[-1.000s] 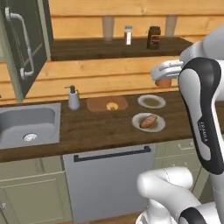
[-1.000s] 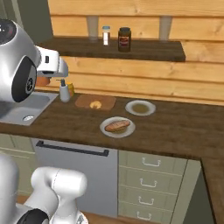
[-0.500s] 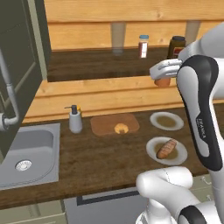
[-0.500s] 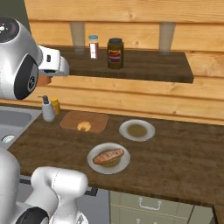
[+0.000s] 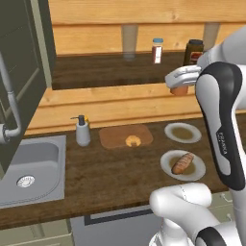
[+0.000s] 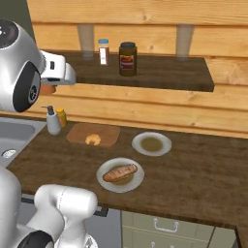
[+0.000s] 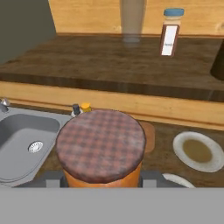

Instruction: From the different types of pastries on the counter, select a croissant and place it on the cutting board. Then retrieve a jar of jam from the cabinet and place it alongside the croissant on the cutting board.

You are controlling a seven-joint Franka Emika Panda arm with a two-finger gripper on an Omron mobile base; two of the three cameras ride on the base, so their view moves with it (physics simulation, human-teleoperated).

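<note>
Hand view: gripper (image 7: 101, 181) clamped on jam jar (image 7: 100, 148), held high over counter. Board (image 5: 126, 136) with croissant (image 5: 133, 141) lies below, toward the sink side; free space beside croissant.

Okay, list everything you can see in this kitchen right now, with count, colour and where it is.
Croissant: one, golden, on cutting board.
Cutting board: one, light brown, on counter.
Bread roll: one, brown, on near plate.
Far plate: one, white, brownish centre, behind it.
Soap dispenser: one, grey, beside sink.
Shaker: one, white, blue cap, on shelf.
Dark jar: one, brown, on shelf.
Cabinet door: one, olive-grey, open, left.
Jam jar: one, orange, checked lid, in gripper.
Gripper: one, white, holding jam jar above counter.
</note>
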